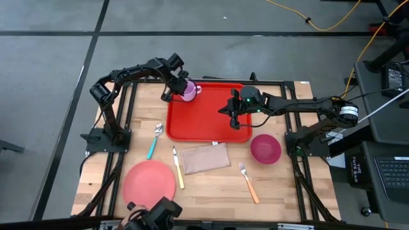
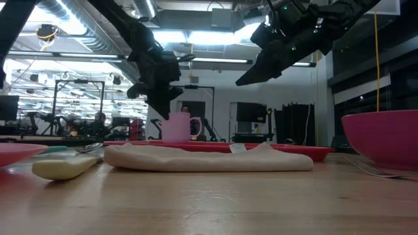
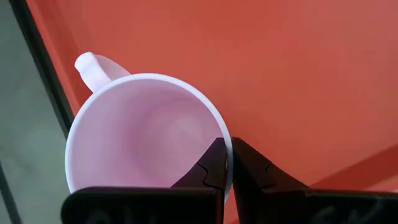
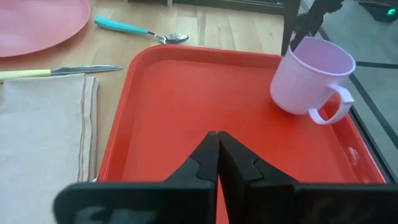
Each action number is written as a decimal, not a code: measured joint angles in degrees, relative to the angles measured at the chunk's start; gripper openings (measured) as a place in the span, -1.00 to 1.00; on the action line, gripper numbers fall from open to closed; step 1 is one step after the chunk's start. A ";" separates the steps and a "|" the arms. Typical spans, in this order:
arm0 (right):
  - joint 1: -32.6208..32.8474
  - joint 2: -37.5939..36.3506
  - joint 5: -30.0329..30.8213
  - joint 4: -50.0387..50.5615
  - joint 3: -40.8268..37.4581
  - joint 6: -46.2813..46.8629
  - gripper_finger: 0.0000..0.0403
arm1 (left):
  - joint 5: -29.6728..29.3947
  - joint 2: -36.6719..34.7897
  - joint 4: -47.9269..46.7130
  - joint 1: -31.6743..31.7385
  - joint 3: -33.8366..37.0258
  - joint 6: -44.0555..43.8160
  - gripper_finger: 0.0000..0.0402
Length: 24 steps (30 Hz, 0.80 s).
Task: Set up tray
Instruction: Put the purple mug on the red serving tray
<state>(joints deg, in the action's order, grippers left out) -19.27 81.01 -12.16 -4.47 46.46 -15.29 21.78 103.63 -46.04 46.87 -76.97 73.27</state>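
Tray: the red tray point(image 1: 208, 118) is lying flat on the wooden table point(image 1: 211, 185), at the far middle part, between the two arms.
Mug: a pale pink mug point(image 1: 189, 90) is sitting at the far left corner of the tray, tilted a little, with its handle pointing away from the left arm.
Left gripper: the left gripper point(image 3: 227, 163) is pinching the rim of the mug, with one finger inside the mug and one outside (the fingers are squeezed tight on the thin wall).
Right gripper: the right gripper point(image 4: 217, 152) is hanging over the right side of the tray with its fingers pressed together and nothing between them.
Bowl: a dark pink bowl point(image 1: 265, 148) is sitting on the table just off the near right corner of the tray.
Napkin: a tan cloth napkin point(image 1: 204, 158) is lying on the table just in front of the tray.
Plate: a round pink plate point(image 1: 149, 182) is sitting at the near left of the table, well apart from the tray.
Spoon: a spoon point(image 1: 155, 138) with a teal handle is lying beside the left edge of the tray.
Knife: a knife point(image 1: 177, 167) with a yellow handle is lying between the plate and the napkin.
Fork: a fork point(image 1: 248, 182) with an orange handle is lying to the right of the napkin, in front of the bowl.
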 joint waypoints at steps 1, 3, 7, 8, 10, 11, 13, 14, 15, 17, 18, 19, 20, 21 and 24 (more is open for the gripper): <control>0.00 -0.01 0.00 0.01 0.00 0.00 -0.96 | -0.04 0.01 0.24 0.01 0.28 0.01 -0.99; 0.00 0.00 0.00 0.00 0.00 0.00 -0.97 | -0.20 0.04 1.36 0.02 0.64 0.03 -0.99; 0.00 -0.01 0.00 -0.02 0.00 0.00 -0.97 | -0.22 0.04 2.61 0.01 0.64 0.06 -0.99; 0.00 -0.02 0.00 -0.02 0.00 0.00 -0.96 | -0.23 0.04 2.65 0.00 0.64 0.22 -0.99; 0.00 0.00 0.01 -0.02 0.00 0.00 -0.94 | -0.24 0.04 2.64 0.02 0.64 0.59 -0.99; 0.00 -0.02 0.00 -0.04 0.00 0.00 -0.94 | -0.27 0.04 2.60 0.02 0.64 0.57 -0.99; 0.00 -0.02 0.02 -0.04 0.00 0.00 -0.95 | -0.58 0.04 2.62 0.00 0.64 0.35 -0.99; 0.00 0.00 0.01 -0.03 0.00 0.00 -0.96 | -1.12 0.04 2.60 0.00 0.64 0.28 -0.99; 0.00 -0.02 0.02 -0.02 0.00 0.00 -0.97 | -1.87 0.04 2.58 0.00 0.64 0.17 -0.99; 0.00 0.00 0.02 -0.02 0.02 -0.06 -0.98 | -3.75 0.04 2.58 0.02 0.64 0.14 -0.99; 0.00 -0.02 0.02 -0.02 0.02 -0.06 -0.98 | -4.06 0.04 2.57 0.02 0.64 0.13 -0.99; 0.00 0.00 0.02 -0.02 0.02 -0.06 -0.98 | -3.86 0.04 2.56 0.03 0.64 0.12 -0.99; 0.00 -0.01 0.01 -0.02 0.02 -0.08 -0.97 | -3.59 0.04 2.56 0.04 0.64 0.12 -0.99; 0.00 -0.01 0.01 -0.02 0.02 -0.10 -0.96 | -3.44 0.04 2.58 0.02 0.64 0.12 -0.99; 0.00 0.00 0.02 -0.02 0.02 -0.15 -0.94 | -3.39 0.04 2.53 0.00 0.64 0.10 -0.99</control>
<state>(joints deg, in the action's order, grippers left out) -19.27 81.01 -12.14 -4.49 46.48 -15.44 18.39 103.68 -43.51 46.88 -76.34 73.36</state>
